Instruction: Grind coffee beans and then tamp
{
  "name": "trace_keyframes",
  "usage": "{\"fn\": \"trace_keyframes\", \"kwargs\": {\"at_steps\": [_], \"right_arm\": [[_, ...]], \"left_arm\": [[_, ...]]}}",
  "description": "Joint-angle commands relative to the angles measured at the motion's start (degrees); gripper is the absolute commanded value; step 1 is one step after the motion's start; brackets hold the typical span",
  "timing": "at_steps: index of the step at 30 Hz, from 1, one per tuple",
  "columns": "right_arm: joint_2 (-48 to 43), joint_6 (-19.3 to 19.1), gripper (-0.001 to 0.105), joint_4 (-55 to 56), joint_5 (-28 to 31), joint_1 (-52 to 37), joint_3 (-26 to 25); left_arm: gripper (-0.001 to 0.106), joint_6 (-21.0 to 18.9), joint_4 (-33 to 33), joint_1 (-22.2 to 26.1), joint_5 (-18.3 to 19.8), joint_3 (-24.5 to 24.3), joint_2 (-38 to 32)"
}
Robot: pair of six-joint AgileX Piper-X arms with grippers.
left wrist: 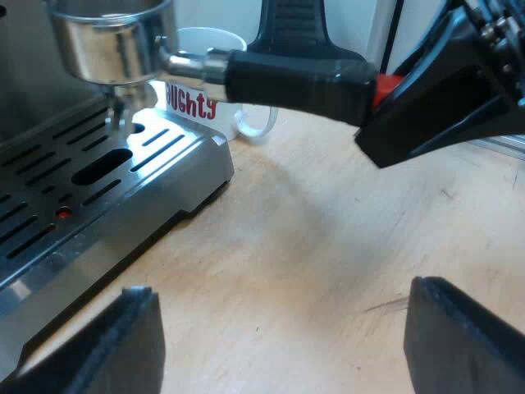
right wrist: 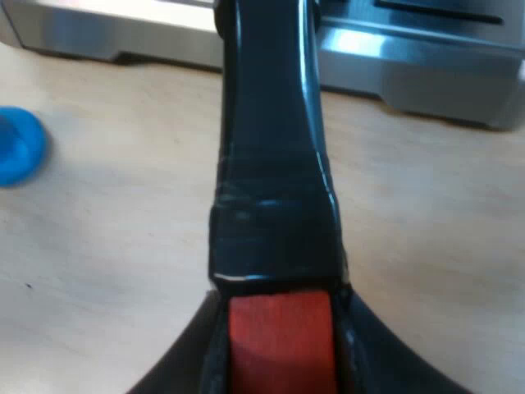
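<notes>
Left gripper [left wrist: 283,300]: mine, low over the desk [left wrist: 328,238]. The fingers are spread wide with nothing between them, and bare wood shows in the gap.

Right gripper [right wrist: 279,373]: mine, closed on the holder [left wrist: 111,41] at the far tip of its handle [right wrist: 271,164]. A black finger [right wrist: 193,361] presses on each side of the red end [right wrist: 279,336]. Seen from the left wrist, the same gripper [left wrist: 447,98] covers most of the red, leaving only a narrow band of it showing [left wrist: 387,89].

Holder: the metal basket hangs over the tray [left wrist: 90,189] of the machine [right wrist: 410,66], near the tray's corner. Its small spout is just above the slotted grille, and I cannot tell whether they touch. The front rim of the basket is in sight, and it is not locked into the machine, only held there. The handle runs out past the tray's edge, over open desk, roughly level.

Mug [left wrist: 209,90]: white with red lettering. It stands on the desk just beyond the tray's corner, behind the holder's neck.

Tamper [right wrist: 16,148]: blue, on the desk. It is well apart from the handle and near the edge of the machine's base. Only part of it is in sight, and neither gripper is near it.
</notes>
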Motion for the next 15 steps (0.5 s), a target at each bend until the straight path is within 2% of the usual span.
{"fn": "trace_keyframes", "kwargs": {"at_steps": [1, 7, 15], "right_arm": [[-2.1, -0.3, 0.000, 0.4, 3.0, 0.1, -0.6], [-6.7, -0.3, 0.000, 0.2, 2.5, 0.1, 3.0], [-14.0, -2.1, 0.000, -1.8, 4.4, 5.8, 8.7]], "left_arm": [[0.063, -0.6, -0.6, -0.1, 0.7, -0.1, -0.4], [0.063, -0.6, -0.6, -0.1, 0.7, -0.1, -0.4], [0.063, -0.6, -0.6, -0.1, 0.7, -0.1, -0.4]]}}
